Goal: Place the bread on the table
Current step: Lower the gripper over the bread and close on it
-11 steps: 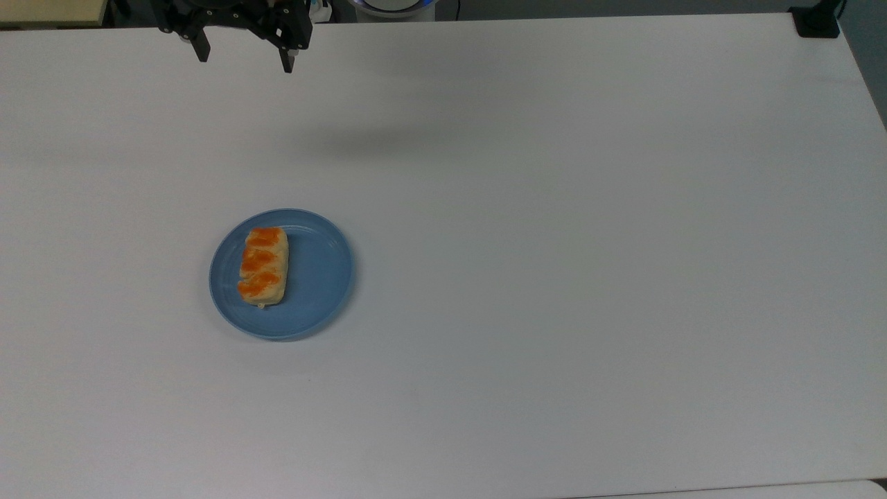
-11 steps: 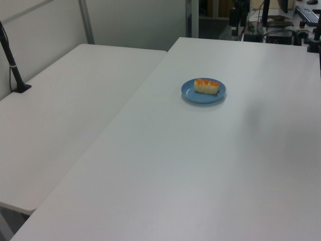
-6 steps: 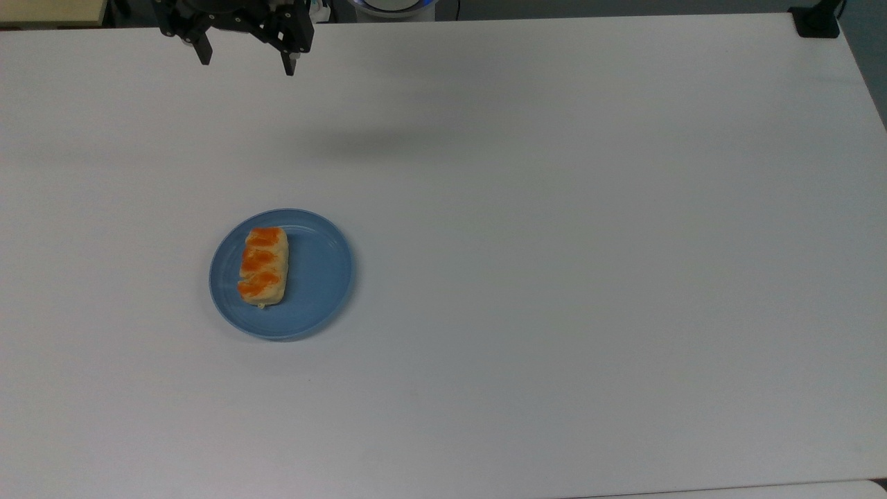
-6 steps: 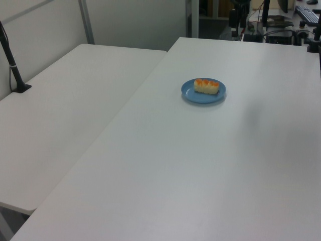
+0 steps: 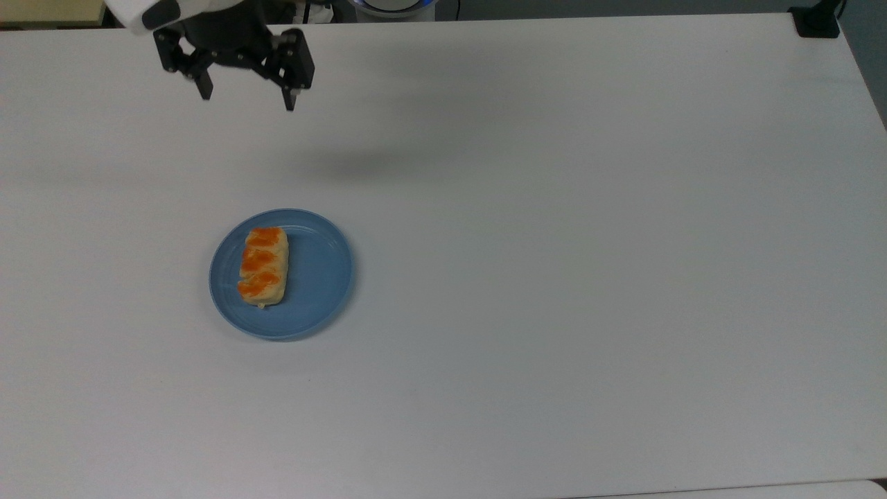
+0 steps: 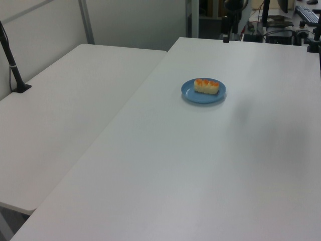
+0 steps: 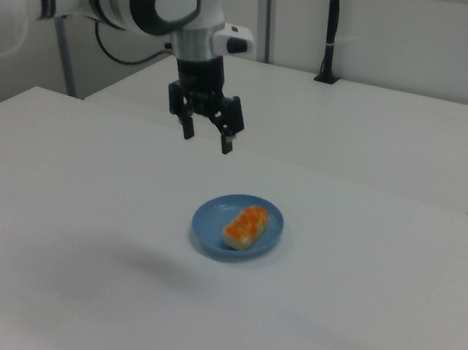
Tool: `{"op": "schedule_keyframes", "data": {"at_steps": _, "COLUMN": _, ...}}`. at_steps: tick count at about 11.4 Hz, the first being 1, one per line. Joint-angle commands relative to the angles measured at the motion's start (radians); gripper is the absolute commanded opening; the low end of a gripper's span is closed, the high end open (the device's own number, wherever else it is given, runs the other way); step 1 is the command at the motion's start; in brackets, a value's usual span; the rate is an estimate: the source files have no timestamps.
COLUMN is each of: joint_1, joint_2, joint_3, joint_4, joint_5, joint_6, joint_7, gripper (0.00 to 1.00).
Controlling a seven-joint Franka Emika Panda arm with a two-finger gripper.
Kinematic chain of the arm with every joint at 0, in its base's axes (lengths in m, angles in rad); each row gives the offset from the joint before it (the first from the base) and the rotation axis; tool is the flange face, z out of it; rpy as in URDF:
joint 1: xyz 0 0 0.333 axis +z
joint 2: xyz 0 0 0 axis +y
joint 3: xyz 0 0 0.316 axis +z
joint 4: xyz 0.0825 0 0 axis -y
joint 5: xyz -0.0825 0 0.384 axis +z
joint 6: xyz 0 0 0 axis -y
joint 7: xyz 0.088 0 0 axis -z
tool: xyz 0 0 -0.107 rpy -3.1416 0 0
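The bread (image 5: 262,266) (image 6: 206,86) (image 7: 247,225), a pale-tan bun with orange glazed patches, lies on a round blue plate (image 5: 315,277) (image 6: 193,94) (image 7: 208,221) resting on the white table (image 5: 554,242) (image 6: 200,165) (image 7: 62,202). My gripper (image 5: 247,102) (image 7: 208,139) hangs in the air well above the table, open and empty, its black fingers pointing down. In the top view it is toward the upper edge, far from the plate. In the right view it hovers above and to the left of the plate.
A second white table (image 6: 65,110) (image 7: 355,131) adjoins this one. A black post (image 6: 12,65) (image 7: 330,31) stands clamped on it. A black clamp (image 5: 818,21) sits at the top view's upper right corner. Desk clutter (image 6: 281,25) lies beyond the far edge.
My gripper has moved down the top view, out over the table and closer to the plate, fingers still open. The bread and plate have not moved.
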Motion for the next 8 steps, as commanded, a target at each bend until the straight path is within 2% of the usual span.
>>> {"op": "schedule_keyframes", "data": {"at_steps": 1, "joint_1": 0.051, "joint_2": 0.108, "joint_3": -0.077, "joint_4": -0.014, "joint_5": 0.017, "joint_6": 0.178, "joint_7": 0.015, "gripper": 1.0}}
{"op": "schedule_keyframes", "data": {"at_steps": 5, "joint_1": 0.085, "joint_2": 0.274, "joint_3": -0.127, "joint_4": -0.017, "joint_5": 0.007, "joint_6": 0.418, "joint_7": 0.005, "gripper": 1.0}}
{"op": "schedule_keyframes", "data": {"at_steps": 6, "joint_1": 0.105, "joint_2": 0.301, "joint_3": -0.145, "joint_4": -0.018, "joint_5": 0.007, "joint_6": 0.433, "joint_7": 0.002, "gripper": 1.0}}
{"op": "schedule_keyframes", "data": {"at_steps": 8, "joint_1": 0.131, "joint_2": 0.338, "joint_3": -0.147, "joint_4": -0.034, "joint_5": 0.006, "joint_6": 0.435, "joint_7": 0.001, "gripper": 1.0}}
